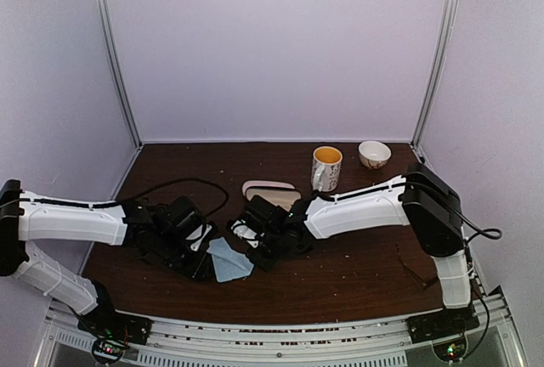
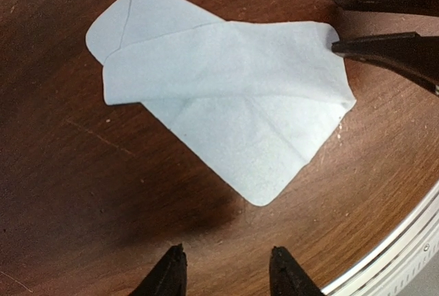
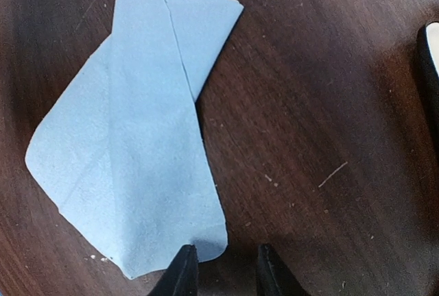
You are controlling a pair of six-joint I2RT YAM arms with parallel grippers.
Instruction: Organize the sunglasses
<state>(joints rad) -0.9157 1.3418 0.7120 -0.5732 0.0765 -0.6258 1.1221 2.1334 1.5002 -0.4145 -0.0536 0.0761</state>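
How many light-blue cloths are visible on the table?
1. The cloth, folded over, lies on the table near its front edge, between the left arm and the right arm. More cloths may be hidden under the arms.

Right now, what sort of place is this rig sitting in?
Probably a lab test booth, not a home: plain pale walls framed by thin metal corner posts, and a dark brown wooden table with a folded light-blue cloth staged on it.

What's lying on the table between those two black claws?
A folded light-blue cloth, between the left gripper and the right gripper. The top view shows it; each wrist view too.
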